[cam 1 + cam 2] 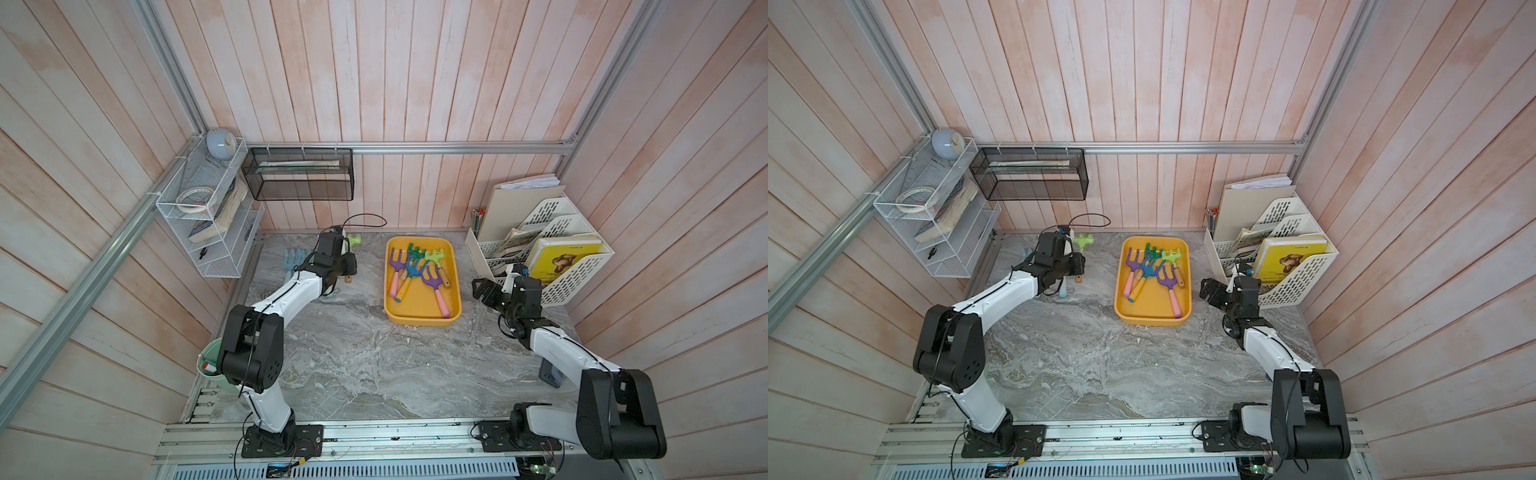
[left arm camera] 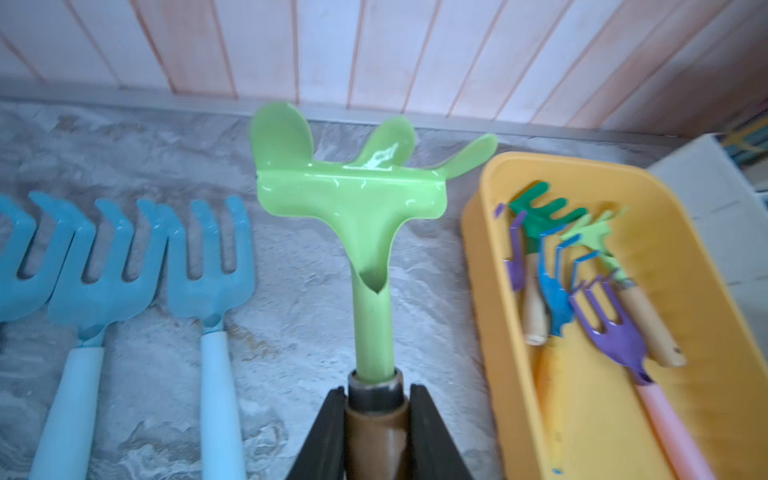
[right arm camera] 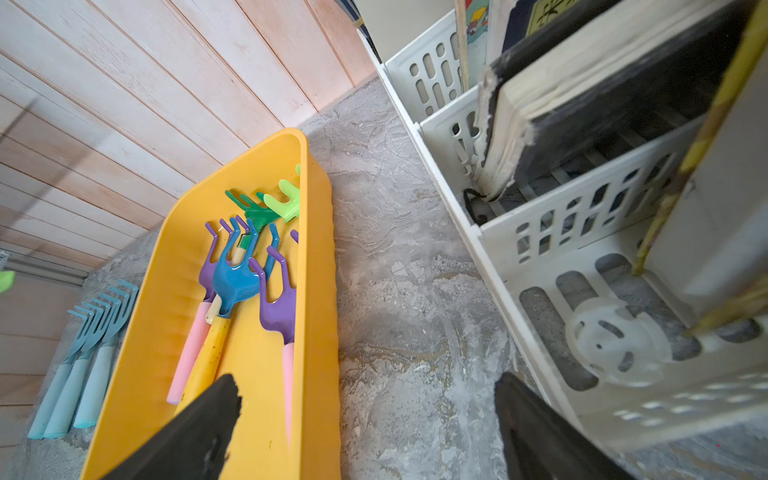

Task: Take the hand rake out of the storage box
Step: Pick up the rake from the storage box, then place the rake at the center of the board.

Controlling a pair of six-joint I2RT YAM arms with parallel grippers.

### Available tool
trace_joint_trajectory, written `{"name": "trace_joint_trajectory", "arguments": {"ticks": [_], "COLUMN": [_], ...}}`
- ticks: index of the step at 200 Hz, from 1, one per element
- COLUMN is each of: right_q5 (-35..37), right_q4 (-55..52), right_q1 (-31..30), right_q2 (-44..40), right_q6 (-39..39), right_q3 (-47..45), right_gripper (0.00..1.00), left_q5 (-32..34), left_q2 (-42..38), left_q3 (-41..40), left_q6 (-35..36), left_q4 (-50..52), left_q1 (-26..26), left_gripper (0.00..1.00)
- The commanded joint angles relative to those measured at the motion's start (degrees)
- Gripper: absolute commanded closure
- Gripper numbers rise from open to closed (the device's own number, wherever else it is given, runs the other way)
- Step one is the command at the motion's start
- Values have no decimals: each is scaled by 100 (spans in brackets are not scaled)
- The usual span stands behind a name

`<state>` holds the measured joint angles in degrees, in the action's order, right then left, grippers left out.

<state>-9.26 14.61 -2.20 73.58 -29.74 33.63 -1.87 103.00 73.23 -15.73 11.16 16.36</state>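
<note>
The yellow storage box [image 1: 419, 320] [image 1: 1150, 320] [image 2: 490, 249] [image 3: 320, 291] sits at the back middle of the table. Several hand rakes [image 1: 415, 270] [image 3: 237, 282] lie in it: purple, blue, dark green and light green. My left gripper [image 2: 376, 395] [image 1: 343, 266] [image 1: 1071, 266] is left of the box, shut on the brown handle of a light green hand rake [image 2: 349, 199] [image 1: 354, 241] [image 1: 1084, 240]. That rake is outside the box, over the table. My right gripper [image 3: 365, 386] [image 1: 482, 289] [image 1: 1208, 291] stands open and empty between the box and the file rack.
Three light blue rakes [image 2: 104, 270] [image 1: 293, 259] [image 3: 95, 328] lie side by side on the table left of the held rake. A white file rack [image 1: 569, 278] with books stands at the right. A black mesh basket [image 1: 299, 174] and a white wire shelf [image 1: 199, 224] hang on the walls. A green cup [image 1: 210, 365] sits at the left edge.
</note>
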Motion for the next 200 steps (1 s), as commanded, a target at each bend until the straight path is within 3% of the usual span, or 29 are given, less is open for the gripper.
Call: {"name": "trace_joint_trajectory", "arguments": {"ticks": [1, 68, 141, 200], "right_q5": [3, -8, -17, -25], "right_q4": [53, 67, 89, 91], "right_q1": [27, 24, 31, 35], "right_q2": [-81, -41, -23, -10], "right_q6": [29, 38, 29, 30], "right_q3": [-63, -56, -59, -49], "right_gripper": [2, 2, 2, 2], "left_q5": [-392, -411, -338, -261], "left_q2": [466, 1624, 2215, 2491], "left_q3": [58, 712, 1490, 1658], "left_q6": [-136, -359, -222, -367], "left_q4": [-227, 4, 377, 463], "left_q1": [57, -71, -231, -317], "left_gripper": [90, 88, 83, 78]}}
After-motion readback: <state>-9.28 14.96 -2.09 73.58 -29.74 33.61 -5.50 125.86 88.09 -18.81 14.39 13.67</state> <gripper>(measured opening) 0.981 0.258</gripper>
